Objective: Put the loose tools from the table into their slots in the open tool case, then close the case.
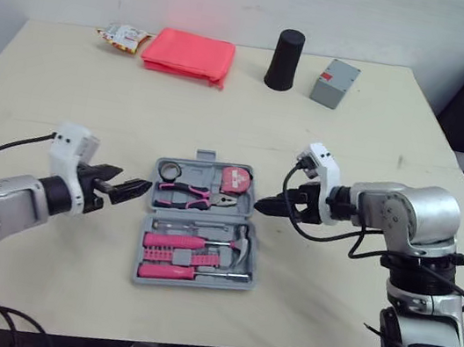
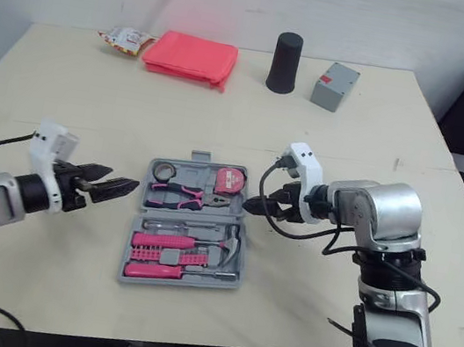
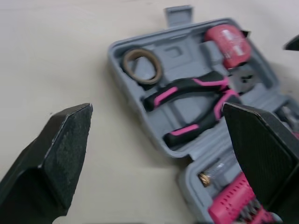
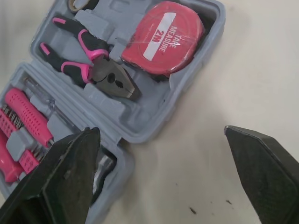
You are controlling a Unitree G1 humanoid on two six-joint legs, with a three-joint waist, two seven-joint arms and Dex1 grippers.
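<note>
Your left gripper point(image 1: 134, 180) and right gripper point(image 1: 270, 202) both gape wide and empty, flanking the open tool case point(image 1: 193, 280) lying mid-surface point(image 1: 93, 97). Folding one half over may skid the case, and if the pliers point(image 1: 197, 194) sit proud they could block the latch.

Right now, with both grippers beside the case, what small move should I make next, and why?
Probably ease the right gripper onto the far half of the tool case, beside the tape measure, to start folding it shut. Every tool I can see, pliers and hammer included, sits in a slot. The right gripper is open, and so is the left gripper on the case's other side.
</note>
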